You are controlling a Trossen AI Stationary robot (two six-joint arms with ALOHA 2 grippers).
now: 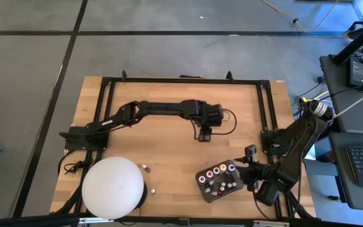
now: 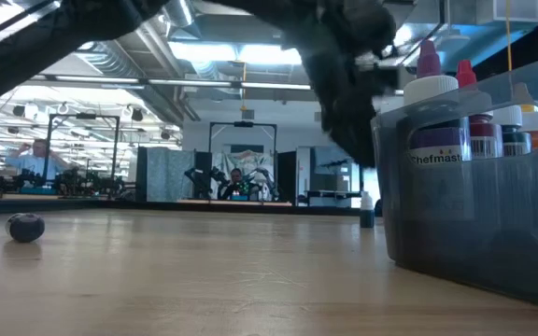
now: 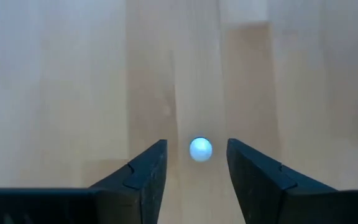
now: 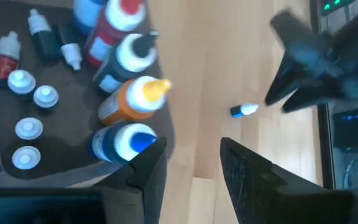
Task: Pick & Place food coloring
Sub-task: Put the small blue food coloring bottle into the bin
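Note:
The food coloring shows as several small bottles (image 1: 219, 171) standing in a dark grey tray (image 1: 208, 192) at the table's near right, with larger red, orange and blue ones (image 4: 132, 99) at its edge. One tiny white-capped bottle (image 3: 200, 149) stands alone on the wood at mid-table. My left gripper (image 3: 196, 143) hovers open above it, a finger on either side and clear of it. From the right wrist view the same bottle (image 4: 244, 111) shows under the left gripper (image 1: 204, 137). My right gripper (image 4: 192, 143) is open beside the tray's right edge, holding nothing.
A big white dome (image 1: 113, 187) sits at the near left. Two more tiny bottles (image 1: 146, 168) (image 1: 152, 189) lie on the wood beside it. A black frame (image 1: 181, 80) runs around the table's far and side edges. Bare wood lies between the dome and the tray.

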